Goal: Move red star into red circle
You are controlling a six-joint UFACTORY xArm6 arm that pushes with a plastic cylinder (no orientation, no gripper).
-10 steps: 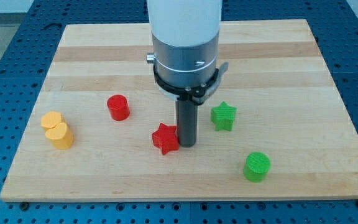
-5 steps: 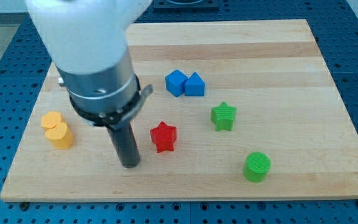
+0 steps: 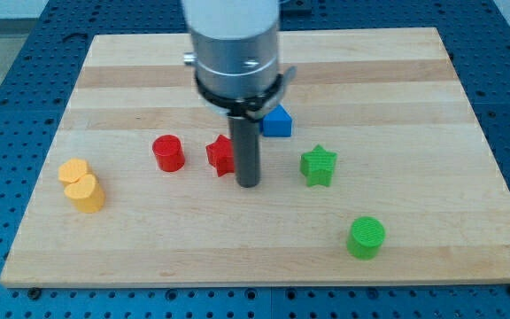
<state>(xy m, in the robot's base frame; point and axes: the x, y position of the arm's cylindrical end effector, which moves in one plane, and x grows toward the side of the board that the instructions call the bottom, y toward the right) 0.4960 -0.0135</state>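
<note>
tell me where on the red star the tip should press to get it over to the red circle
There is no gripper, so it must be pushed, not held. The red circle lies to the view's left of the red star, so the flank facing the view's right is probably best. My tip already stands just right of it, slightly lower; I would raise it level with the star's middle, then push left.

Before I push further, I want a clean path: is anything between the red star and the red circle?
No. In the camera view, only bare board separates the red star from the red circle; my tip sits at the star's right.
</note>
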